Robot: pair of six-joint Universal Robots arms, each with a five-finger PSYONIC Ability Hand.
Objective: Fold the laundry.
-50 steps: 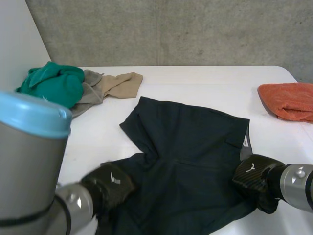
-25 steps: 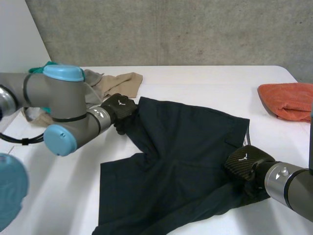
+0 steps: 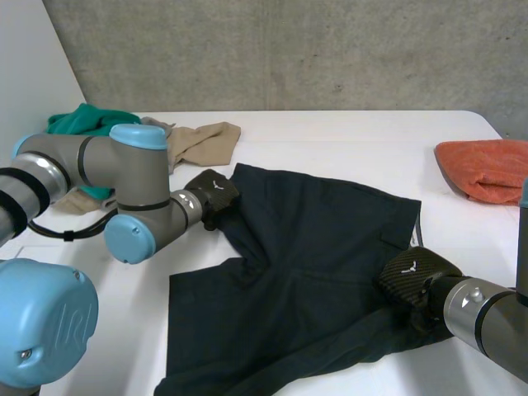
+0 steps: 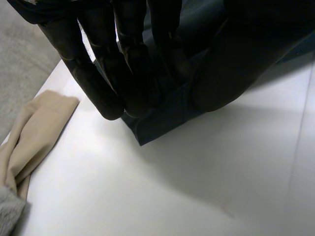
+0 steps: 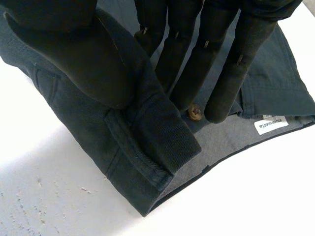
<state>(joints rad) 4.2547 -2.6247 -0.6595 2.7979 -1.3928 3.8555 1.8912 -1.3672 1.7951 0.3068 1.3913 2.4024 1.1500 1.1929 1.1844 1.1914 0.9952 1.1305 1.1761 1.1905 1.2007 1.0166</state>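
We saw the left robot hand [image 3: 210, 191] closed on dark shorts [image 3: 313, 264]. Its fingers [image 4: 98, 73] and thumb [image 4: 221, 73] pinched the corner of one leg hem. The right robot hand [image 3: 412, 276] gripped the same shorts at the waistband [image 5: 147, 142]. Its thumb [image 5: 74, 54] lay on the turned-over band and its fingers [image 5: 221, 64] on the grey lining, just beside the button [image 5: 195, 112].

Between the two robot hands the shorts lay spread on the white table [image 3: 346, 140], rumpled near the right robot hand. A beige garment [image 3: 202, 140] lay near the left robot hand, just beyond its fingertips. An orange towel [image 3: 487, 169] lay well apart from the right robot hand.

We judged the left pinch the weak point. It held only a little cloth at the very corner, so a pull might slip it free. The hands held diagonal points, so lifting might twist the shorts rather than fold them squarely. The turned-over waistband might be creased into the fold. A sweep by the left robot hand might also drag the beige garment.
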